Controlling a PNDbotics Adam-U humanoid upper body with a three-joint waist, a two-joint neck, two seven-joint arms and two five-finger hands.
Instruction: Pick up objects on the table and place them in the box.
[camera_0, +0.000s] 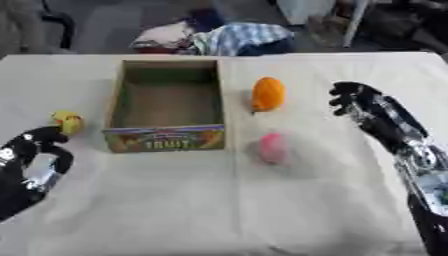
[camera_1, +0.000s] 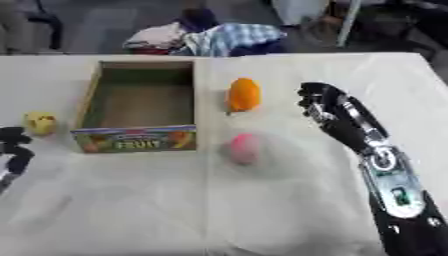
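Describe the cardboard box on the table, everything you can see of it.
The open-topped rectangular brown cardboard box sits upright on the white-covered table, apparently empty, with a colourful front panel printed FRUIT. Nothing touches it: a small yellow object lies to its left, an orange fruit and a pink object to its right.

"FRUIT" in pale letters on the colourful front panel of the box (camera_0: 166, 138)

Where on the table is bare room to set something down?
Bare cloth fills the near half, below the box and pink object, between both hands. Crowded: the strip right of the box with the orange object, near the right hand.
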